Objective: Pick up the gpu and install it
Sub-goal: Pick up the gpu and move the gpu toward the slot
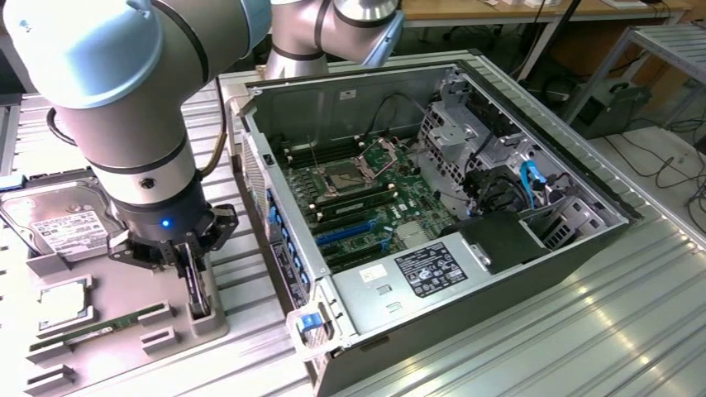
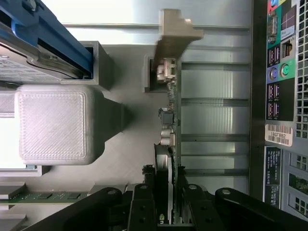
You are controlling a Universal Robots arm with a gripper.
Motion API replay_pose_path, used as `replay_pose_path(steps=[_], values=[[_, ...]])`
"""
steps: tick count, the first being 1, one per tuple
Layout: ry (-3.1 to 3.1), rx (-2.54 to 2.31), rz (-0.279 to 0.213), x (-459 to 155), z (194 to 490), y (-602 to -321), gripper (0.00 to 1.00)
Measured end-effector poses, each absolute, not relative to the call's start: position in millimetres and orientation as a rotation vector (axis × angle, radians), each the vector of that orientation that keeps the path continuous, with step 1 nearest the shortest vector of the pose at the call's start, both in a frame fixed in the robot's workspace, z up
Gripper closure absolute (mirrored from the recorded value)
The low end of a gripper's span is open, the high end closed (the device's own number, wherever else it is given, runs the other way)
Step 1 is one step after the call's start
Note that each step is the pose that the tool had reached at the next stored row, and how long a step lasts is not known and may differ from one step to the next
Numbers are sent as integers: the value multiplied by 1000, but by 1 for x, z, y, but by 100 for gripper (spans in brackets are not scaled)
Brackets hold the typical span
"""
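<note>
Straddling the gpu (image 2: 172,120), which stands on edge in its grey holder (image 1: 210,329), the tool (image 2: 166,211) seems to be pinching it; the card is not yet lifted or seated in the case (image 1: 331,107).

We are looking at a ribbed metal surface (image 1: 617,331) that is carrying an open computer case (image 1: 364,99) and, just beside it on the exterior view's left, a grey parts tray (image 1: 111,289).
</note>
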State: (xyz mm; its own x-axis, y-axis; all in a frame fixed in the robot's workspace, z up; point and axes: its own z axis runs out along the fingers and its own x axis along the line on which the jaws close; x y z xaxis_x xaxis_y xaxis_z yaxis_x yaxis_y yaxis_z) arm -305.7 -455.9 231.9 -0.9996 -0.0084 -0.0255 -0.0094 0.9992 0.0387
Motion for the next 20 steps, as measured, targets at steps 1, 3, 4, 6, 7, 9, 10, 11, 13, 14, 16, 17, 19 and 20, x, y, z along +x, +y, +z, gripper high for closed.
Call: replay_pose_path(steps=[1,3,4,6,7,9,10,11,13,14,16,17,19,20], values=[[3116,-14,61,-306,232,-456,73],[3116,-14,61,-306,232,-456,73],[3116,-14,61,-306,232,-456,73],[3116,-14,61,-306,232,-456,73],[3116,-14,61,-306,232,-456,73],[3115,-14,61,-306,232,-456,73],[3116,-14,61,-306,232,-456,73],[3115,-14,61,-306,232,-456,73],[3115,-14,61,-306,233,-456,73],[3115,-14,61,-306,234,-456,73],[3115,-14,61,-306,237,-456,73],[3116,-14,61,-306,239,-456,73],[3116,-14,61,-306,243,-456,73],[3116,-14,61,-306,245,-456,73]])
